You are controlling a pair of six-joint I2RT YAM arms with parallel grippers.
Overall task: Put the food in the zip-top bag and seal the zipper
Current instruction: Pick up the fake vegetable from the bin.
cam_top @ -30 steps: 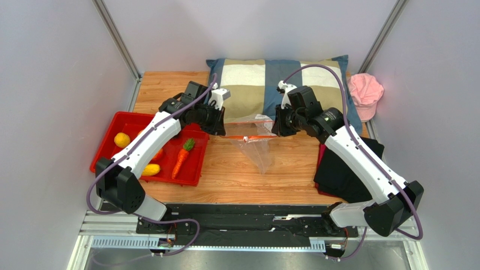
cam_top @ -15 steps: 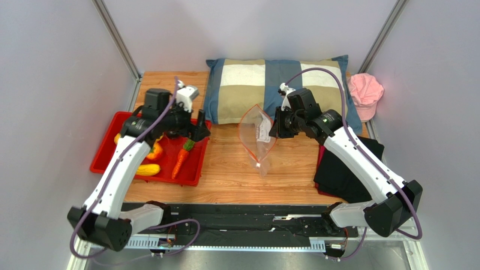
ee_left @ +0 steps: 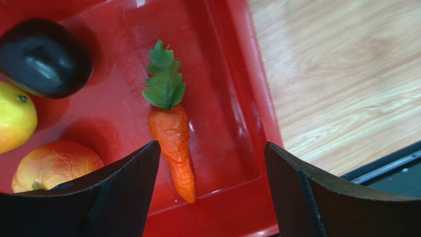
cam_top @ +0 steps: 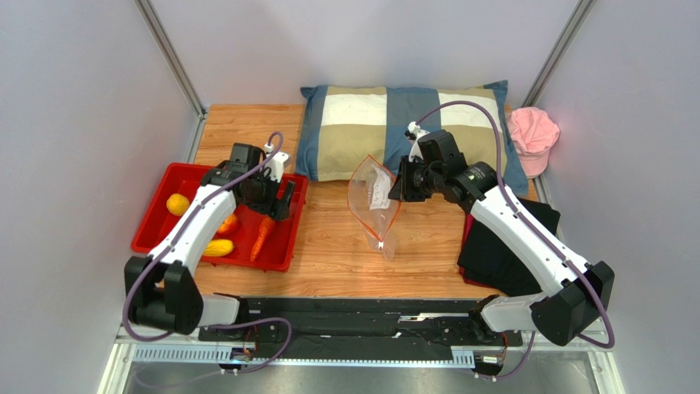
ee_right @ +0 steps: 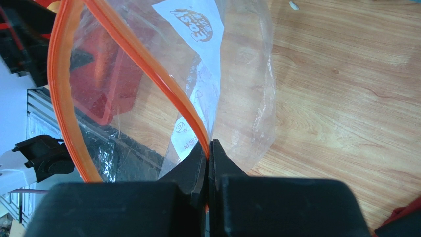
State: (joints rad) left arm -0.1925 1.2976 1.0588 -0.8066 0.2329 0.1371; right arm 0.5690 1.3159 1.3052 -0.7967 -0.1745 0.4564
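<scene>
From where I stand, the job in hand looks like picking the carrot [ee_left: 173, 133] out of the red tray [ee_left: 217, 59], which sits at about 9 o'clock on the table [cam_top: 345, 254]. The left gripper [ee_left: 211, 148] hovers over it with its fingers well apart. The carrot lies between them but closer to the 9 o'clock finger, leafy top toward 12 and tip toward 6. To do this well, I'd nudge the gripper toward 9 o'clock until the thick shoulder is centred, come straight down, and close across the carrot's width, minding the tray wall on the 3 o'clock side. The dark fruit [ee_left: 44, 57], yellow fruit [ee_left: 15, 116] and orange fruit [ee_left: 54, 165] crowd the 9 o'clock side, so I'd drift no farther than centring needs. The right gripper [ee_right: 208, 148] has its fingers pressed together on the zipper [ee_right: 148, 71] and holds the zip-top bag [cam_top: 374, 201] up near the table's middle. The bag is clear and crinkly, its orange-red mouth gapes in a loop, a white label [ee_right: 197, 24] shows through, and it looks empty.
</scene>
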